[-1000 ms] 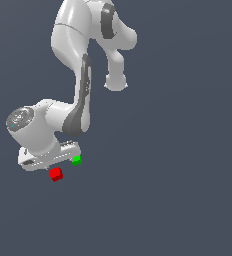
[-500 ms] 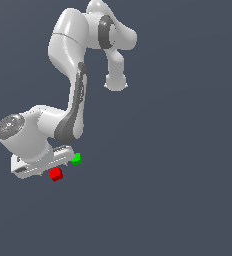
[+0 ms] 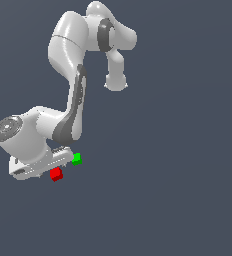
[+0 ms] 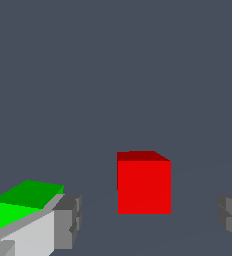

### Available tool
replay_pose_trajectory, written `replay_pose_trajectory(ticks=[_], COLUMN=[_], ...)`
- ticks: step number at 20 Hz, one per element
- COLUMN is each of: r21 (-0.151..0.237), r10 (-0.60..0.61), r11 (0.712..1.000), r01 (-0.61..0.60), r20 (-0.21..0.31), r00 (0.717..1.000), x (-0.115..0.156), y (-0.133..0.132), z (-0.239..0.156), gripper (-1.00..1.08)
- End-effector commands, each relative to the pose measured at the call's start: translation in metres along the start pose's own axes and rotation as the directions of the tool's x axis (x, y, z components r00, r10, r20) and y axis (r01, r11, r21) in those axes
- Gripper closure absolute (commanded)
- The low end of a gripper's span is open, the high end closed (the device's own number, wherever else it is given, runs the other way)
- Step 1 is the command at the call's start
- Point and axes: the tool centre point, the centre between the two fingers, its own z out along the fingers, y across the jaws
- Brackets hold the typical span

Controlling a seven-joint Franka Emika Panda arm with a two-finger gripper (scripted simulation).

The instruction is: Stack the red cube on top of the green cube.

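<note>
Red cube (image 4: 144, 189) stacking was the job, and for it the one white arm (image 3: 70, 65) was bent low so that the single gripper (image 4: 147, 220), its fingers (image 4: 68, 220) spread wide apart, could be brought around that cube. One red cube was seen on the grey floor between the open fingers, untouched, and one green cube (image 4: 23, 200) lay just beside, partly hidden behind one finger.

The small bright red plain cube (image 4: 144, 184) sits between the two grey fingertips (image 4: 68, 220) of the spread gripper (image 4: 150, 217), while the small bright green cube (image 4: 18, 202) lies behind one finger.
</note>
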Motion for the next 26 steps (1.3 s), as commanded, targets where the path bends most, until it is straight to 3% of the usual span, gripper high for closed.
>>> replay_pose_trajectory(ticks=[1,11,17,18,26], r21=[0.0,0.0,0.0,0.0,0.0], r10=[0.0,-0.004,-0.004,-0.004,-0.004], r11=[1.0,1.0,1.0,1.0,1.0], r01=[0.0,0.004,0.004,0.004,0.004], r20=[0.0,0.0,0.0,0.0,0.0], r00=[1.0,1.0,1.0,1.0,1.0], x=[0.0,0.0,0.001,0.001,0.001], y=[0.0,0.0,0.001,0.001,0.001], z=[0.003,0.046,0.05,0.05,0.05], gripper=[-0.92,-0.92,-0.92,1.08,1.08])
